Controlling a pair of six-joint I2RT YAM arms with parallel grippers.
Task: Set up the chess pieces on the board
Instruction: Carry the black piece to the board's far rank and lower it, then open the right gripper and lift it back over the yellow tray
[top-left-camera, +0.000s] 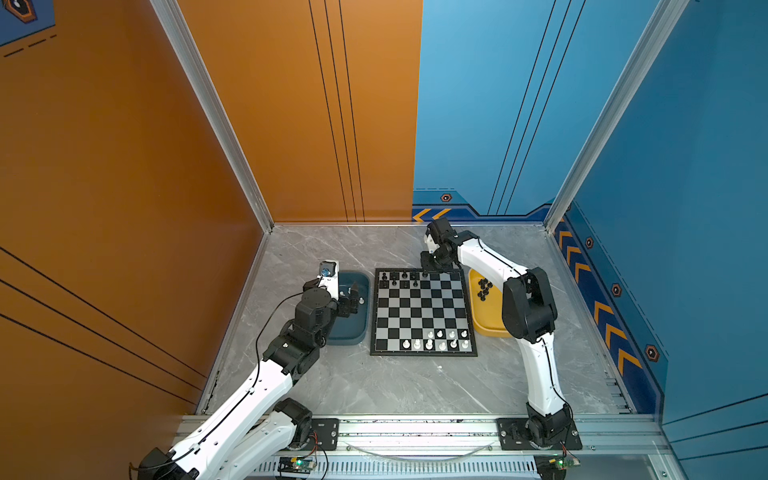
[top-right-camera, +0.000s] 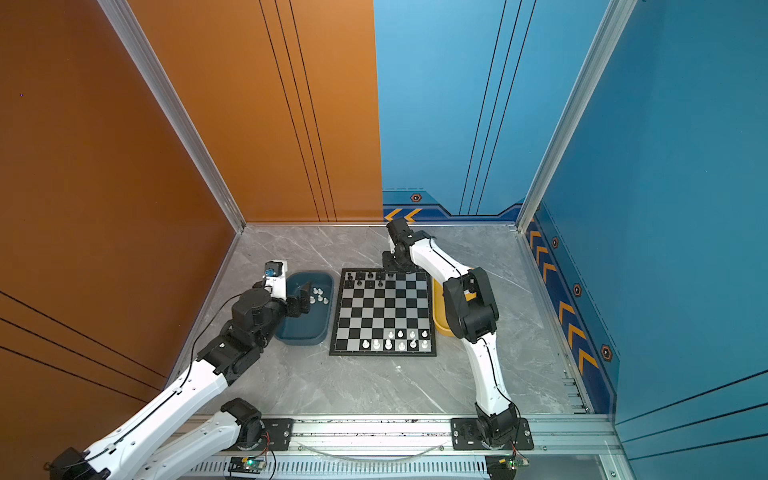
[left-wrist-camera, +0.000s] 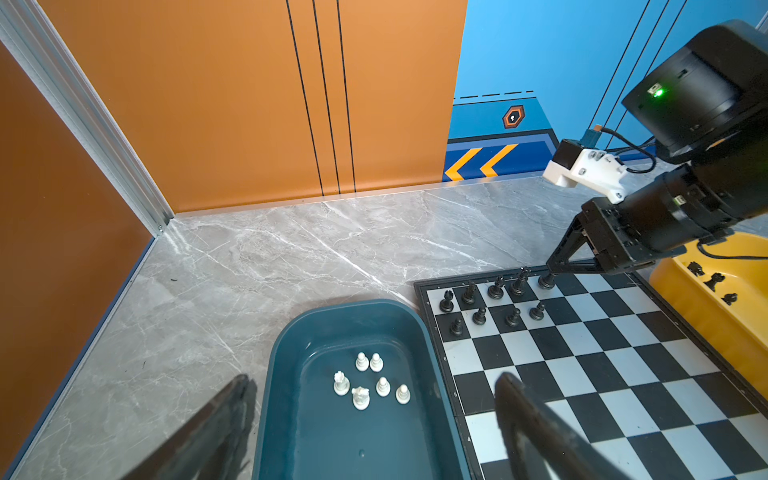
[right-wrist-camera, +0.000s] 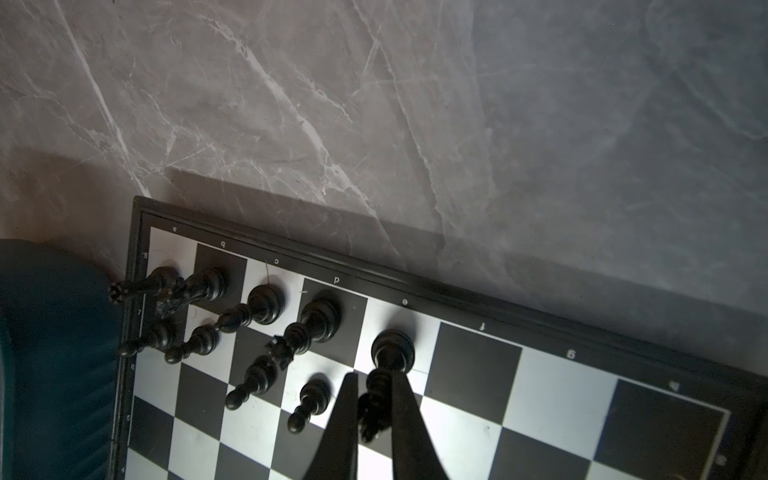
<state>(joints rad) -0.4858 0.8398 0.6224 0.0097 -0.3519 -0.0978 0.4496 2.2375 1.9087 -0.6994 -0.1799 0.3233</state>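
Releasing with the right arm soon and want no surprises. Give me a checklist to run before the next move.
1. The right gripper is shut on the black piece: ok.
2. Its base is over the back-row e square of the board: ok. Fully seated: cannot tell.
3. The nearest pawn is apart from that gripper: ok, but close.
4. The left gripper is open above the teal tray, off the board: ok.
5. Six white pieces stand upright in that tray: ok.
6. Setup complete: not ok. Black pieces lie in the yellow tray.
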